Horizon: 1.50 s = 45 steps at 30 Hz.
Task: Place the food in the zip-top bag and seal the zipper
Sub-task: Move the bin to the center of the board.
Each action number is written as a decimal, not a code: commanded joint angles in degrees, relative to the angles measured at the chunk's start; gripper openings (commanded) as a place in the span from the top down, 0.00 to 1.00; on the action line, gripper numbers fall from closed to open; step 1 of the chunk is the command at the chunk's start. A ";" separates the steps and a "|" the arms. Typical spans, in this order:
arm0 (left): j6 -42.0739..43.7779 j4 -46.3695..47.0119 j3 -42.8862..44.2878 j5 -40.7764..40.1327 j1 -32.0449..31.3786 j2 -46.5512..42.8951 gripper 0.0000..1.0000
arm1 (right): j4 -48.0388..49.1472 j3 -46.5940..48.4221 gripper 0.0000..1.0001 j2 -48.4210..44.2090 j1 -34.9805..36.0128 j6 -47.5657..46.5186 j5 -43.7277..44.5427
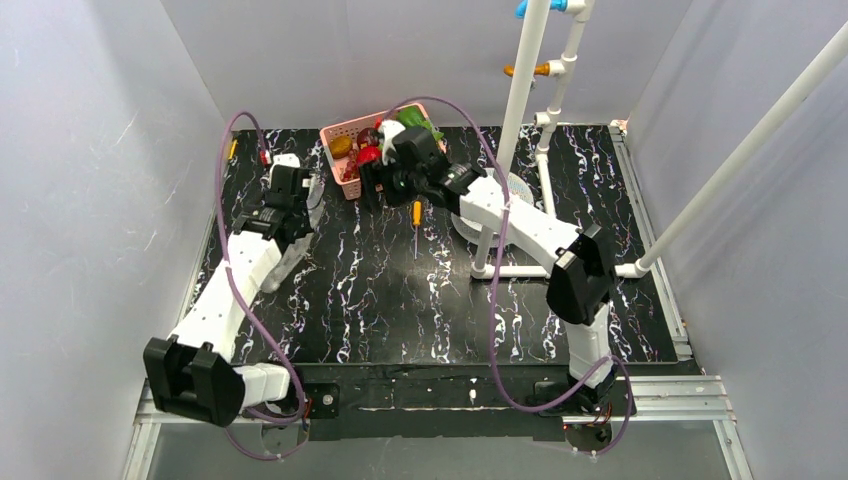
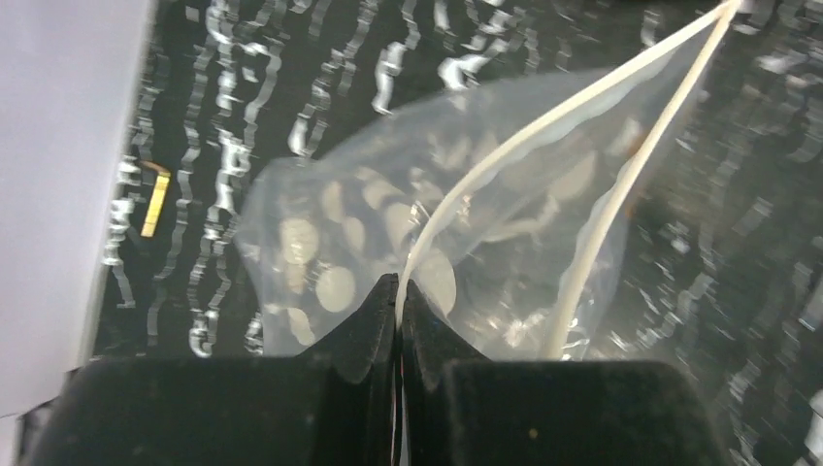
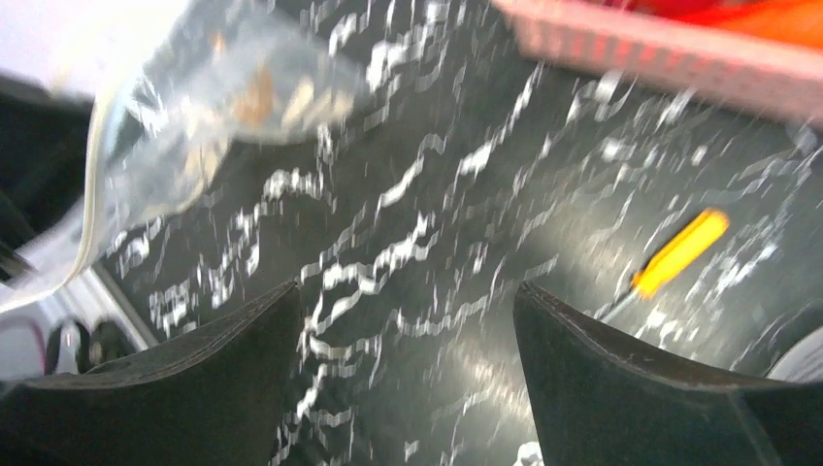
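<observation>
The clear, white-dotted zip-top bag [image 2: 359, 223] hangs open in front of my left gripper [image 2: 398, 286], which is shut on the zipper [image 2: 505, 146], the pale strip along the mouth. From above, the bag [image 1: 312, 200] sags beside the left gripper [image 1: 296, 208]. The food sits in the pink basket [image 1: 335, 131]: a brown-orange fruit [image 1: 342, 146], a red piece [image 1: 368, 155] and a green leafy piece [image 1: 415, 118]. My right gripper [image 3: 406, 291] is open and empty over bare table, between bag [image 3: 194, 126] and basket [image 3: 660, 44]. It shows from above as the right gripper [image 1: 372, 187].
An orange-handled screwdriver [image 1: 416, 215] lies on the black marbled table [image 1: 400, 300], near the right gripper; its handle [image 3: 679, 252] shows in the right wrist view. A small yellow piece [image 2: 155, 204] lies by the left wall. A white pipe frame [image 1: 520, 110] stands at the right rear.
</observation>
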 commanded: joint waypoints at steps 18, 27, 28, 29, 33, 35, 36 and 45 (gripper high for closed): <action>0.78 -9.61 8.79 -20.87 0.05 -9.30 1.00 | 2.62 18.84 0.14 15.84 1.28 -0.65 32.19; 2.17 -2.20 7.08 -26.95 0.06 -3.65 1.00 | 14.77 29.03 0.30 27.94 -0.54 -20.98 33.91; 1.45 -1.50 5.62 -26.11 0.04 -3.31 1.00 | 14.98 30.86 0.29 29.49 -0.96 -20.78 32.69; 1.31 -0.41 4.31 -25.28 0.03 -3.09 1.00 | 16.32 31.70 0.29 30.51 -1.23 -20.69 31.65; 1.55 3.76 0.32 -22.27 0.05 -2.73 1.00 | 20.62 32.30 0.27 33.11 -2.30 -19.00 26.93; 1.14 4.67 -0.73 -20.53 0.07 -2.45 1.00 | 20.34 34.59 0.26 34.98 -2.96 -16.52 25.26; 0.87 4.92 -1.07 -19.86 0.05 -2.29 1.00 | 20.47 35.20 0.26 35.81 -3.33 -14.52 24.60; 0.51 5.76 -1.88 -16.96 0.05 -2.28 1.00 | 18.04 34.90 0.27 37.75 -6.76 3.43 14.17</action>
